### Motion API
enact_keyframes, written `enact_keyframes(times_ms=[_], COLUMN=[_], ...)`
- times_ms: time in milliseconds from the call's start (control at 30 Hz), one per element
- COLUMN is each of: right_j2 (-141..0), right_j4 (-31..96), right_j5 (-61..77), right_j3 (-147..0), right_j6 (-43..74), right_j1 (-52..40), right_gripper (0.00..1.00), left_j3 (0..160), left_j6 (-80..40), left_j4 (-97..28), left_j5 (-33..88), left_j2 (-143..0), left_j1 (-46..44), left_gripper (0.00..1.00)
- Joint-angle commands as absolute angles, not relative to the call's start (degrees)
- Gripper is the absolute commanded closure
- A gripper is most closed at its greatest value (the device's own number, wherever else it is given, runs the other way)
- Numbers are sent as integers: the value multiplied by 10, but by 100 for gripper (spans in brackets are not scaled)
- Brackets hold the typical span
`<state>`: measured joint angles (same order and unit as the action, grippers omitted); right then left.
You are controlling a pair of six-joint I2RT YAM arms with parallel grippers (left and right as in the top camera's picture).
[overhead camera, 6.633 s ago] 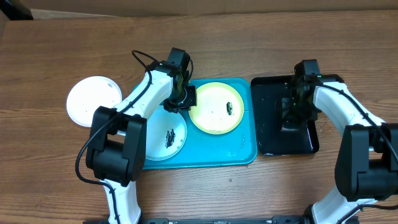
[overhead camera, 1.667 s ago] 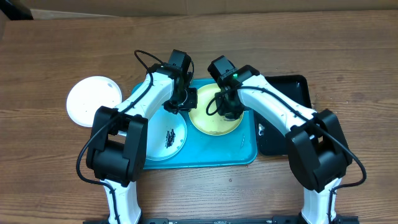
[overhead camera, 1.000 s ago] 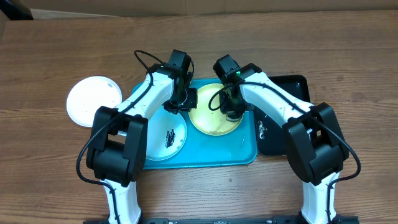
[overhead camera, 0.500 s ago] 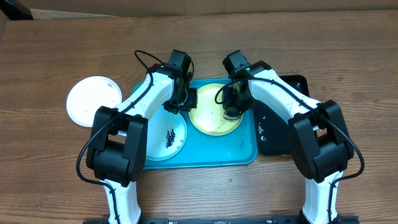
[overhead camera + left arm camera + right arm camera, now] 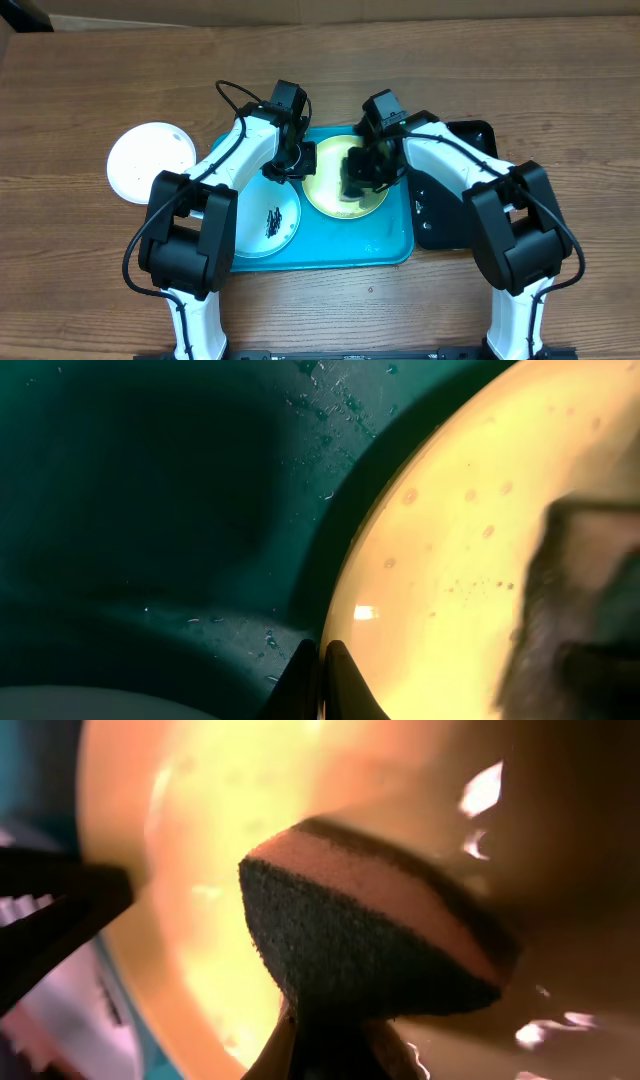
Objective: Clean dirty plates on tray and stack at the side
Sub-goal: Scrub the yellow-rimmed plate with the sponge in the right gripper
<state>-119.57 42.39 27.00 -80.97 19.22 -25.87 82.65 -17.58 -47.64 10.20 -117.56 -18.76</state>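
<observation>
The lime-green plate lies in the right half of the turquoise tray. My left gripper is shut on its left rim. My right gripper is shut on a dark sponge and holds it on the plate's middle; the sponge's edge shows at the right of the left wrist view. The light blue plate with dark specks lies in the tray's left half. The white plate lies on the table left of the tray.
A black glossy tray sits to the right of the turquoise tray, partly under my right arm. Small bits of debris lie on the turquoise tray's lower right floor. Wooden table surrounds the trays.
My right arm came over from the black tray with the sponge and moved it across the green plate. The plate's dark specks no longer show. The left arm has not moved.
</observation>
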Motion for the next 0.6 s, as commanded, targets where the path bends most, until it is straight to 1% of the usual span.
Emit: enact_keyframes(times_ms=[0, 167, 233, 367, 433, 567], right_j2=[-1207, -1198, -1187, -1145, -1120, -1087], right_j4=[414, 440, 466, 545, 590, 669], right_j5=[373, 401, 402, 396, 361, 230], right_j3=[-807, -861, -887, -930, -938, -938], right_j6=[174, 145, 142, 93, 83, 83], right_j1=[-276, -251, -235, -189, -163, -111], right_gripper=[96, 96, 96, 96, 96, 96], left_j3=[828, 828, 828, 828, 828, 828], left_j6=[-163, -163, -163, -163, -163, -163], left_j4=[-477, -477, -477, -477, -477, -477], left_j5=[105, 105, 105, 105, 105, 105], left_j2=[-1176, -1176, -1176, -1176, -1176, -1176], left_j1=[-192, -192, -192, -192, -192, -192], left_gripper=[96, 96, 96, 96, 96, 96])
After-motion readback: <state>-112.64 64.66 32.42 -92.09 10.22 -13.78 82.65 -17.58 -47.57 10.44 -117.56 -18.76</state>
